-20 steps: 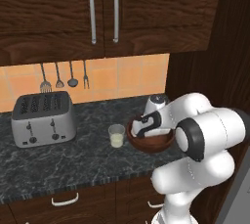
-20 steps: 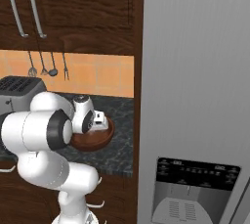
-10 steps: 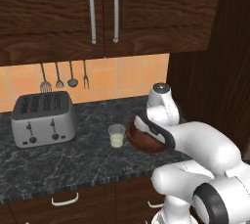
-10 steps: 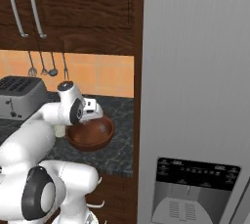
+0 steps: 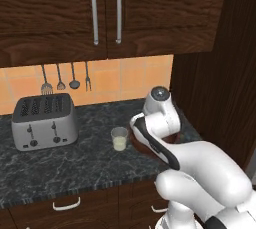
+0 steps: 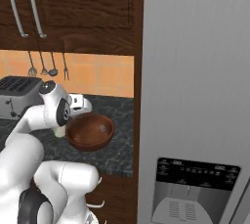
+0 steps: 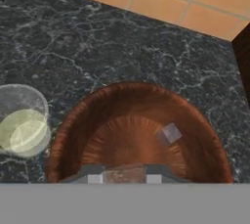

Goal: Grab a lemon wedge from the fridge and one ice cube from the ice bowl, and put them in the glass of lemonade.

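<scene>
The claw (image 7: 124, 179) hung over the ice bowl (image 7: 88, 125) on the counter (image 7: 146, 47), seemingly pinching a glassy ice cube (image 7: 124, 173), which looked slick, light and hard, best squeezed across flat faces.

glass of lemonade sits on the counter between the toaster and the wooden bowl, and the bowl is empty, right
Not quite: the ice bowl is not empty. The hand view shows one ice cube lying inside it. The glass of lemonade does stand between the toaster and the bowl.
</scene>
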